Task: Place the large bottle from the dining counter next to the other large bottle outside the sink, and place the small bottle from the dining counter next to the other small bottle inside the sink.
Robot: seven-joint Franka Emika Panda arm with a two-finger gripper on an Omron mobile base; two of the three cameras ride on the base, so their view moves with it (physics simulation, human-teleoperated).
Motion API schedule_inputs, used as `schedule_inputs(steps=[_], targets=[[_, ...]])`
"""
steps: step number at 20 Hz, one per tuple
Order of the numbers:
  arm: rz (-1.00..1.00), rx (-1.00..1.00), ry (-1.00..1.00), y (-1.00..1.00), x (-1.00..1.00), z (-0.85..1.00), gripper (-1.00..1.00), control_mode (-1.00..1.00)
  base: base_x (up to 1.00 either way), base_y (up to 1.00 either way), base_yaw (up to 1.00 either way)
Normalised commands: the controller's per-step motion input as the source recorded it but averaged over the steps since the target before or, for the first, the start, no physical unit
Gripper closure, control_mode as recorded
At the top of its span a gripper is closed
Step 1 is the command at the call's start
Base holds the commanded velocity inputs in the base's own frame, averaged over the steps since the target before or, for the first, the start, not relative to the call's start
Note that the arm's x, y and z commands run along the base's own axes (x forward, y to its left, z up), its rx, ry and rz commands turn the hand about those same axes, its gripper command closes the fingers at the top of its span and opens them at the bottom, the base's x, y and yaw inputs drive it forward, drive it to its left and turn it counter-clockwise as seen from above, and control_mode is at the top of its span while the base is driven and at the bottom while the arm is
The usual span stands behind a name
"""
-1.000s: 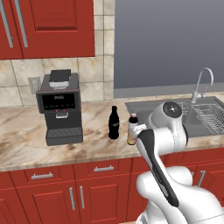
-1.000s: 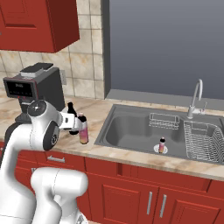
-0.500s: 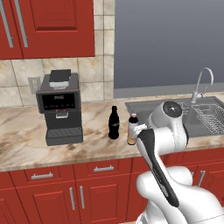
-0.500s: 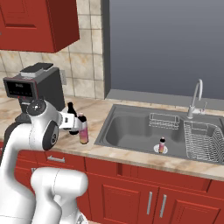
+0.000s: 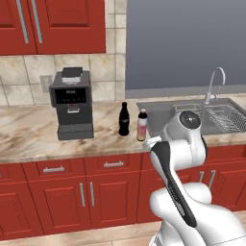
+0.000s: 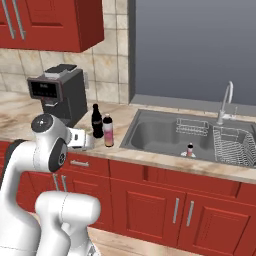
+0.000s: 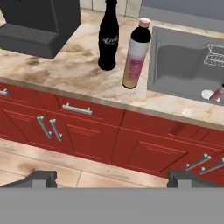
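Marbled counter [image 5: 29,139], left base view: black bottle [image 5: 124,119] and pink bottle [image 5: 142,125] at centre, unmoved since earlier. Right base view: small bottle [image 6: 189,149] stands in the sink [image 6: 150,131], centre-right. Hand view: gripper [image 7: 109,179] fingertips [image 7: 41,178] spread wide, empty, as before.

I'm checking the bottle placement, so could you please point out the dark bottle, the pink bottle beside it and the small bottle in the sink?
dark bottle [image 7: 108,39], hand view, body.
pink bottle [image 7: 135,59], hand view, label.
small bottle [image 6: 189,149], right base view, body.
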Motion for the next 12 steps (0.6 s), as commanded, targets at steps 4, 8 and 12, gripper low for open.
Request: schedule_inputs(steps=[4, 8, 12], targets=[[0.0, 0.0, 0.0, 0.0, 0.0, 0.0, -1.0, 1.0, -0.11, 0.22, 0.18], [0.0, 0.0, 0.0, 0.0, 0.0, 0.0, -1.0, 1.0, 0.0, 0.47, 0.29], [0.0, 0.0, 0.0, 0.0, 0.0, 0.0, -1.0, 1.0, 0.0, 0.46, 0.47]])
